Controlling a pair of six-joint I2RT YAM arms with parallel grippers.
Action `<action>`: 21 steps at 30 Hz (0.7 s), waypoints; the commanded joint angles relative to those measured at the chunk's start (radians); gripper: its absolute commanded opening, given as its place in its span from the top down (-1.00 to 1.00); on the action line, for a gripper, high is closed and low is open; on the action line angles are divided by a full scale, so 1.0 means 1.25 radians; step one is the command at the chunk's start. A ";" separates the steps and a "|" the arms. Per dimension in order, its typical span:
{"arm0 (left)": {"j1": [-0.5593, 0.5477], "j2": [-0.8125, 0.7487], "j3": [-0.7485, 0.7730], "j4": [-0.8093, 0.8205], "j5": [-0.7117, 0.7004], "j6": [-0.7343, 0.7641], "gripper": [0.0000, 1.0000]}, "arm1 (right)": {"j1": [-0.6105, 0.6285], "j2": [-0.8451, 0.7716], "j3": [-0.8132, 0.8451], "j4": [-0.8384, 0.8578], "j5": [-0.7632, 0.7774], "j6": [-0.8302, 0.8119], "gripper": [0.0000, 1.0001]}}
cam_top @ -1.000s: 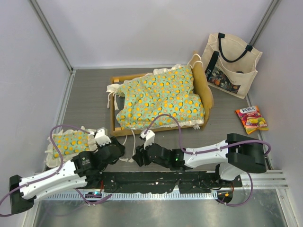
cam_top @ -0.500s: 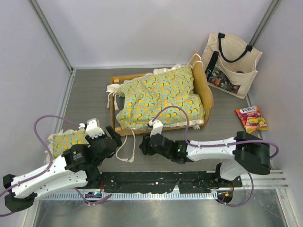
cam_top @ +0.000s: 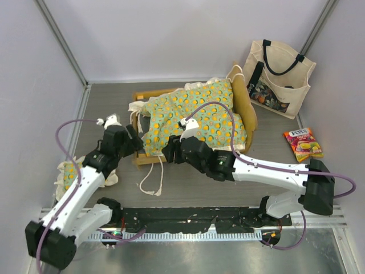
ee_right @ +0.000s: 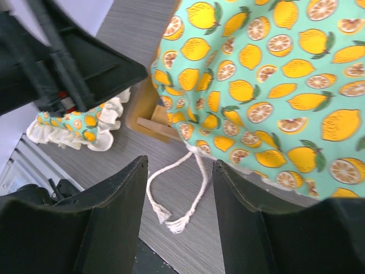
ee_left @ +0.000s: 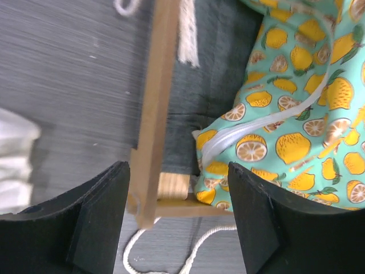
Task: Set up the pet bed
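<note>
The pet bed's light-wood frame [cam_top: 151,94] lies mid-table with its curved headboard [cam_top: 247,108] on the right. The green orange-print mattress cushion [cam_top: 197,117] lies rumpled over it, and its cream ties [cam_top: 151,181] trail onto the table at the near left. My left gripper [cam_top: 134,142] is open over the frame's near-left corner. In the left wrist view its jaws [ee_left: 178,188] straddle the wooden rail [ee_left: 155,108], beside the grey base [ee_left: 214,74] and cushion [ee_left: 296,114]. My right gripper [cam_top: 171,149] is open and empty above the cushion's near edge [ee_right: 268,80] and the ties [ee_right: 171,197].
A small matching ruffled pillow [cam_top: 71,174] lies at the near left and also shows in the right wrist view [ee_right: 80,128]. A cream tote bag [cam_top: 278,77] leans at the back right. A candy packet [cam_top: 303,142] lies at the right. Walls enclose three sides.
Both arms have reached forward from the near edge to the bed. The left gripper went from beside the small pillow to the frame's near-left corner. The right gripper rose to the cushion's near edge.
</note>
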 commanded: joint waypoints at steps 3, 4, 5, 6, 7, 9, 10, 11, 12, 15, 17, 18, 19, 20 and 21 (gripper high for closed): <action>0.074 0.147 0.015 0.250 0.394 0.121 -0.43 | -0.029 -0.060 0.011 -0.057 0.049 -0.013 -0.09; 0.073 0.154 0.010 0.263 0.405 0.120 -0.44 | -0.033 -0.064 0.009 -0.056 0.049 -0.012 -0.09; 0.073 0.161 0.004 0.291 0.416 0.116 -0.45 | -0.036 -0.068 0.007 -0.059 0.049 -0.013 -0.09; 0.074 0.163 -0.012 0.304 0.421 0.114 -0.45 | -0.037 -0.070 0.009 -0.061 0.049 -0.012 -0.09; 0.074 0.164 -0.018 0.315 0.422 0.112 -0.45 | -0.042 -0.072 0.009 -0.062 0.047 -0.015 -0.09; 0.074 0.169 -0.031 0.324 0.411 0.110 -0.45 | -0.046 -0.072 0.010 -0.067 0.040 -0.015 -0.09; 0.074 0.168 -0.031 0.321 0.410 0.110 -0.44 | -0.049 -0.072 0.011 -0.070 0.039 -0.015 -0.09; 0.075 0.150 -0.036 0.313 0.414 0.110 -0.43 | -0.049 -0.072 0.012 -0.071 0.038 -0.015 -0.09; 0.074 0.130 -0.044 0.316 0.413 0.108 -0.43 | -0.049 -0.072 0.012 -0.073 0.035 -0.015 -0.09; 0.075 0.062 -0.077 0.327 0.402 0.112 -0.46 | -0.051 -0.071 0.011 -0.071 0.029 -0.014 -0.09; 0.074 0.043 -0.082 0.292 0.401 0.134 -0.51 | -0.053 -0.065 0.017 -0.072 0.023 -0.013 -0.10; 0.074 0.034 -0.085 0.281 0.394 0.138 -0.52 | -0.053 -0.063 0.018 -0.070 0.015 -0.014 -0.10; 0.074 0.033 -0.095 0.276 0.394 0.138 -0.53 | -0.053 -0.060 0.020 -0.067 0.011 -0.013 -0.10; 0.075 0.032 -0.104 0.281 0.397 0.136 -0.53 | -0.053 -0.055 0.021 -0.067 0.007 -0.010 -0.09; 0.074 0.035 -0.110 0.290 0.405 0.131 -0.53 | -0.055 -0.053 0.023 -0.066 0.004 -0.012 -0.09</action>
